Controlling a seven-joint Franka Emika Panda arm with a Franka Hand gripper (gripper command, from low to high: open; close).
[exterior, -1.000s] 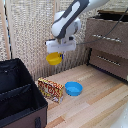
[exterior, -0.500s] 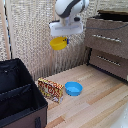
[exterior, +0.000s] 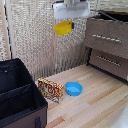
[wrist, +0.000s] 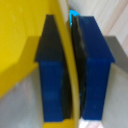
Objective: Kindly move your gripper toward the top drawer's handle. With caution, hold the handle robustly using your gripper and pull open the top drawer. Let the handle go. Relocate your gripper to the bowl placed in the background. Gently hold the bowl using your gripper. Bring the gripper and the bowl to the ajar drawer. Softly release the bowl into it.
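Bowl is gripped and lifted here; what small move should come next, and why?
Probably carry it sideways toward the exterior view's right. The gripper pinches the yellow bowl by its rim, held high, while the open top drawer lies off to that side, so the bowl is not yet over the opening.

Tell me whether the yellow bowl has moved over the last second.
Yes. The yellow bowl, clamped by its rim in the hand, has risen well above the blue bowl on the table and shifted slightly toward the dresser on the exterior view's right.
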